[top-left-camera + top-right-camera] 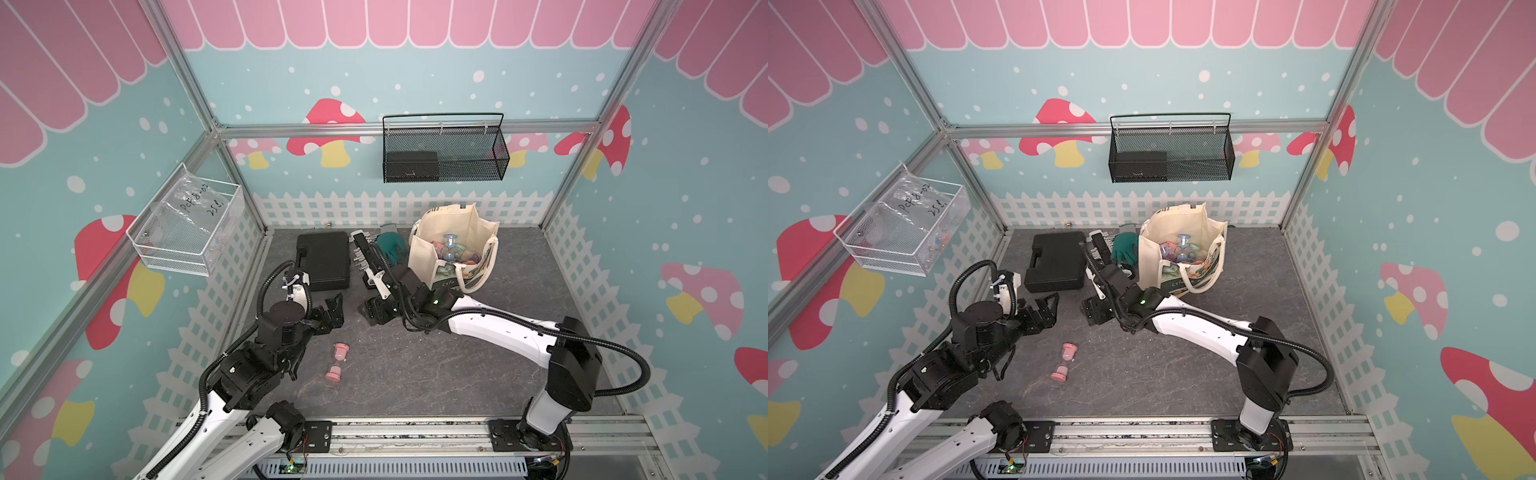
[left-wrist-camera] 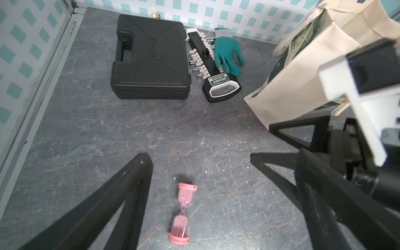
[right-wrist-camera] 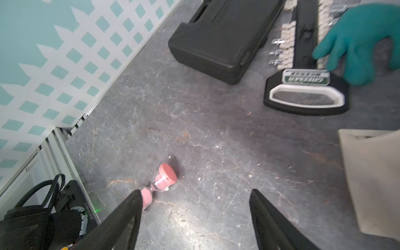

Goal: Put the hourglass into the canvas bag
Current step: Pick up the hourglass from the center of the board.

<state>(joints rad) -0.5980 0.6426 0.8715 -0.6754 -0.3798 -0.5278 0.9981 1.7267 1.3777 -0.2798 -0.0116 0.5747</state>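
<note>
A pink hourglass (image 1: 337, 362) (image 1: 1064, 362) lies on its side on the grey table, near the front. My left gripper (image 1: 332, 309) (image 2: 199, 155) hangs open just behind it, with the hourglass (image 2: 183, 213) below and between its fingers, untouched. My right gripper (image 1: 376, 311) (image 3: 194, 192) is open and empty beside the left one; the hourglass (image 3: 160, 184) lies just past one fingertip. The cream canvas bag (image 1: 424, 253) (image 1: 1150, 257) (image 2: 303, 82) stands open behind the right gripper, with a blue hourglass (image 1: 449, 245) and other coloured ones inside.
A black case (image 1: 324, 259), a socket rail (image 1: 370, 266) and a green glove (image 1: 390, 247) lie at the back, left of the bag. A black mesh basket (image 1: 444, 149) hangs on the back wall and a white wire basket on the left wall.
</note>
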